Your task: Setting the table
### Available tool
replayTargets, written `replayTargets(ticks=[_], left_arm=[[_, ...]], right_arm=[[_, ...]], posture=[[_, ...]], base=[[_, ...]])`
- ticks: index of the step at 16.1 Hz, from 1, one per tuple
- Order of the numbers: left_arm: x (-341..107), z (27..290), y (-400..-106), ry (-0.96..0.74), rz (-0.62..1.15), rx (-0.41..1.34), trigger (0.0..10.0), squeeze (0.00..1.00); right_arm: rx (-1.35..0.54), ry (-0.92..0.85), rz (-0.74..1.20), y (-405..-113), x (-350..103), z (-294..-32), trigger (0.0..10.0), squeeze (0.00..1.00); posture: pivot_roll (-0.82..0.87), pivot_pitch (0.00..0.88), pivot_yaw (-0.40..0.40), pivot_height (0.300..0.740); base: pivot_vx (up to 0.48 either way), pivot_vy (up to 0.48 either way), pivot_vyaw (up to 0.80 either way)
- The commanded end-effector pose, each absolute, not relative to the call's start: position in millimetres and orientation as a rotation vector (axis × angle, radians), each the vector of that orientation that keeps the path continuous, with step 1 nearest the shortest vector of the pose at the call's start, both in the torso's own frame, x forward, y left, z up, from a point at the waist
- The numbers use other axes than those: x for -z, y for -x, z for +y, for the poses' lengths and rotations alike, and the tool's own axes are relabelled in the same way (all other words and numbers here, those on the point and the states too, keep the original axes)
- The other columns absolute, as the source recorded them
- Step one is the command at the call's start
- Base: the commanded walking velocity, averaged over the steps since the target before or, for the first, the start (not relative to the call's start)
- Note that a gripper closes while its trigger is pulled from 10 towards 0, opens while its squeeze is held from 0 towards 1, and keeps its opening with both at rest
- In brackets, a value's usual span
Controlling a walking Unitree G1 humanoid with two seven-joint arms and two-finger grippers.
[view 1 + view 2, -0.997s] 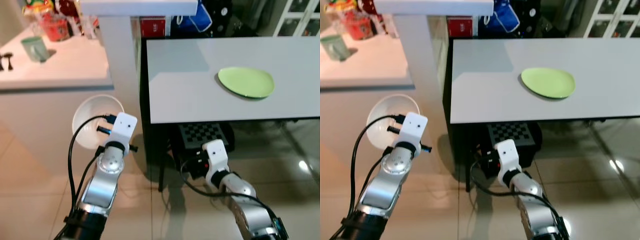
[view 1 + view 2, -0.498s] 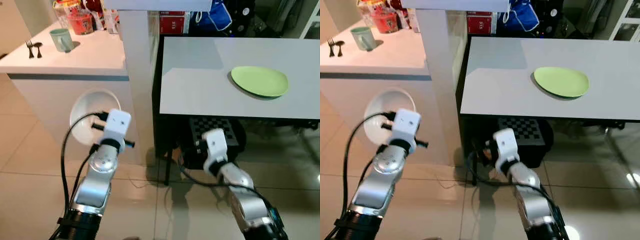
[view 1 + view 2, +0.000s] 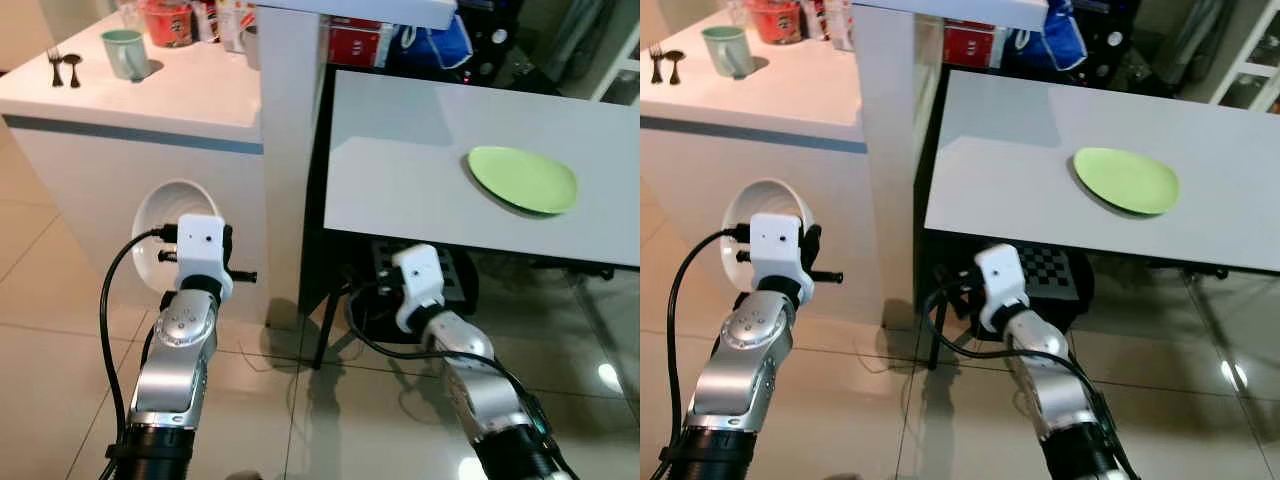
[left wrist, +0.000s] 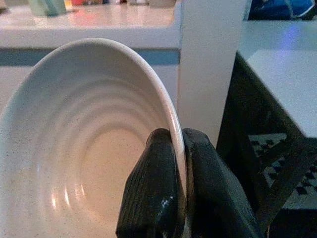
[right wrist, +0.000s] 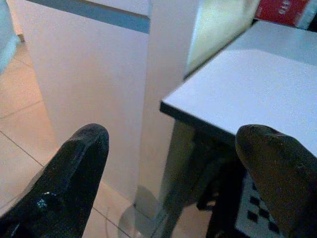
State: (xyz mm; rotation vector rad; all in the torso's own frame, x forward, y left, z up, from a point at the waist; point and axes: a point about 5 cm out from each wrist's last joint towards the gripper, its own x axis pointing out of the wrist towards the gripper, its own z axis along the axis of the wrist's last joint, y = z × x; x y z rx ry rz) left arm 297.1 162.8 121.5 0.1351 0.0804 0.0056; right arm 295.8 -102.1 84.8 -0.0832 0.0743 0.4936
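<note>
A white ribbed bowl (image 3: 160, 225) hangs in front of the white counter, below its top. My left gripper (image 4: 176, 148) is shut on the bowl's rim, one finger inside and one outside. A light green plate (image 3: 522, 179) lies on the grey table (image 3: 400, 170), toward its right side. My right gripper (image 5: 173, 148) is open and holds nothing; it sits low, in front of the table's near edge (image 5: 198, 116).
A white pillar (image 3: 292, 150) stands between the counter (image 3: 150, 95) and the table. On the counter are a green mug (image 3: 127, 53), a fork and spoon (image 3: 62, 67) and a red tub (image 3: 168, 20). A checkered board (image 3: 455, 275) sits under the table. Tiled floor lies below.
The camera has shifted, so counter and table sit differently in view. The left gripper still holds the bowl, at about the same height but turned a little. The right arm has risen slightly toward the table edge.
</note>
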Motion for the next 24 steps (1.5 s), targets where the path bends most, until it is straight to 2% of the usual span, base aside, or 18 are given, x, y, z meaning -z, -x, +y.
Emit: replayTargets(ticks=[1,3,4,6,8,13,15,18,24], left_arm=[[-128.8,155.5,-297.8,-0.169,0.031,0.022,10.0,0.00],[-128.8,151.1,-297.4,-0.227,0.041,0.075,10.0,0.00],[-129.0,150.2,-297.6,-0.237,0.039,0.083,10.0,0.00],[-130.7,144.7,-295.7,-0.262,0.036,0.157,10.0,0.00],[-132.6,145.7,-296.8,-0.270,0.031,0.172,10.0,0.00],[-131.6,135.4,-306.4,-0.244,0.001,0.214,10.0,0.00],[-130.6,132.4,-311.1,-0.238,0.007,0.217,10.0,0.00],[-131.5,125.8,-316.0,-0.264,0.005,0.302,10.0,0.00],[-139.8,117.0,-324.8,-0.260,-0.065,0.342,10.0,0.00]], right_arm=[[-0.492,0.096,0.070,-297.0,-84.8,-104.7,10.0,0.00],[-0.459,0.078,0.064,-296.5,-82.7,-104.8,10.0,0.00],[-0.454,0.075,0.065,-295.8,-81.9,-104.5,10.0,0.00],[-0.419,0.067,0.061,-293.5,-77.5,-102.8,10.0,0.00],[-0.402,0.062,0.061,-293.5,-76.0,-102.0,10.0,0.00],[-0.402,0.086,0.060,-297.9,-74.9,-102.8,10.0,0.00],[-0.414,0.089,0.049,-303.1,-77.9,-97.9,10.0,0.00],[-0.381,0.072,0.018,-313.0,-83.0,-87.4,10.0,0.00],[-0.370,0.077,-0.002,-319.3,-84.4,-82.1,10.0,0.00]], posture=[[0.18,0.000,-0.082,0.740],[0.16,0.000,-0.021,0.740],[0.16,0.000,-0.021,0.740],[0.14,0.000,0.048,0.740],[0.13,0.000,0.075,0.740],[0.10,0.000,0.020,0.740],[0.09,0.000,0.047,0.740],[0.03,0.000,0.141,0.740],[0.00,0.000,0.130,0.740]], base=[[0.000,0.000,0.00],[0.000,0.000,0.00],[0.000,0.000,0.00],[0.000,0.000,0.00],[0.000,0.000,0.00],[0.000,0.000,0.00],[0.000,0.000,0.00],[0.000,0.000,0.00],[0.000,0.000,0.00]])
